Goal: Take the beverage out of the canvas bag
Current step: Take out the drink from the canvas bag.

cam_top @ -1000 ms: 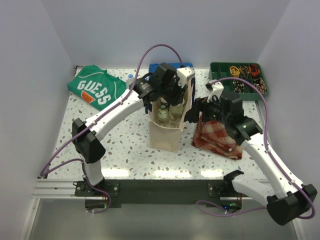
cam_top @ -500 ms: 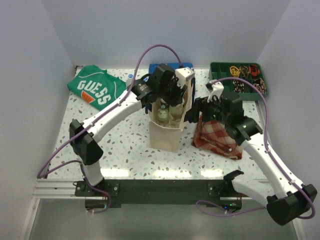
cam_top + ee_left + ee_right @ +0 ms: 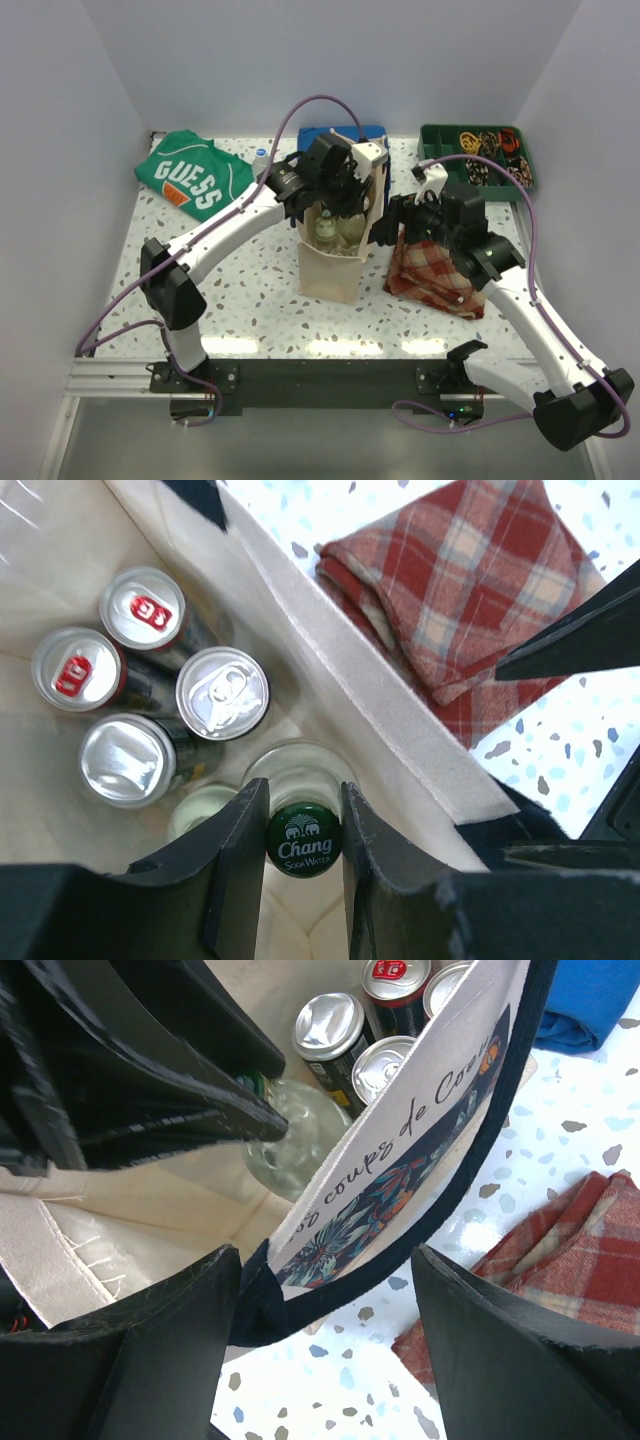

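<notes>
The cream canvas bag (image 3: 330,262) stands upright mid-table, and its inside wall (image 3: 330,650) shows in the left wrist view. My left gripper (image 3: 304,800) reaches down into it and is shut on the neck of a glass bottle with a green "Chang Soda Water" cap (image 3: 304,838). Several cans (image 3: 222,692) stand beside the bottle in the bag. My right gripper (image 3: 325,1260) is open at the bag's right side, straddling the printed wall (image 3: 400,1130) and navy handle (image 3: 470,1160). One finger (image 3: 180,1340) lies against the handle's end.
A folded red plaid cloth (image 3: 435,270) lies right of the bag under the right arm. A green GUESS shirt (image 3: 195,178) is at the back left, a blue cloth (image 3: 340,133) behind the bag, and a green tray (image 3: 478,155) of small items at the back right.
My left wrist has edged slightly toward the front above the bag, still gripping the bottle. The right arm has held still.
</notes>
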Available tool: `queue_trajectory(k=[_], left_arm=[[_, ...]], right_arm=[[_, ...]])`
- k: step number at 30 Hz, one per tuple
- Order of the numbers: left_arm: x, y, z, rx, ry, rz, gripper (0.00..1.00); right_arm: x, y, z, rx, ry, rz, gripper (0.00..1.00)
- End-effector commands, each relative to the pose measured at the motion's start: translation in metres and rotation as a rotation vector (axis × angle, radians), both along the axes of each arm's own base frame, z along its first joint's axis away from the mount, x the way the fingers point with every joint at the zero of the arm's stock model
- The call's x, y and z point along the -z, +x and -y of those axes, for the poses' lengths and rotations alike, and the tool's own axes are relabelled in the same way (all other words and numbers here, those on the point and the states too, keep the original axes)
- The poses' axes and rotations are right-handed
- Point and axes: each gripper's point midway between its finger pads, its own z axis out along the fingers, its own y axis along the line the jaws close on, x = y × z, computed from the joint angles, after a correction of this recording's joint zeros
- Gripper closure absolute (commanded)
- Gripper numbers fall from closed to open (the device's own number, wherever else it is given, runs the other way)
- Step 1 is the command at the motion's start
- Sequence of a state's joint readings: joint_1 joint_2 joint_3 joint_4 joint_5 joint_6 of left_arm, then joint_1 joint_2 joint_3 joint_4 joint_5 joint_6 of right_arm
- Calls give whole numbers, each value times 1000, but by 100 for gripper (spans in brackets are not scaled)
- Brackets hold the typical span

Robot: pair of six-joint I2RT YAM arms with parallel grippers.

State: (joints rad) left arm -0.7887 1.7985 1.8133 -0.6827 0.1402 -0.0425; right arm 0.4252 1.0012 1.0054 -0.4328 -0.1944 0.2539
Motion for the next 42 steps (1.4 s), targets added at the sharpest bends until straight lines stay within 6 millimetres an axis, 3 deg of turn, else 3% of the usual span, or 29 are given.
queue_trajectory(k=[1, 22, 32, 42], left_arm=[[-114, 9, 5, -15, -223, 228, 100], [-179, -3, -16, -52, -348, 365, 100], [-192, -5, -24, -71, -362, 395, 100], [-211, -5, -36, -114, -376, 454, 100]], right_arm=[[-11, 5, -1, 12, 26, 46, 27], [-13, 5, -2, 13, 35, 51, 27], [-29, 5, -8, -2, 85, 81, 27], [-24, 4, -10, -10, 85, 63, 27]])
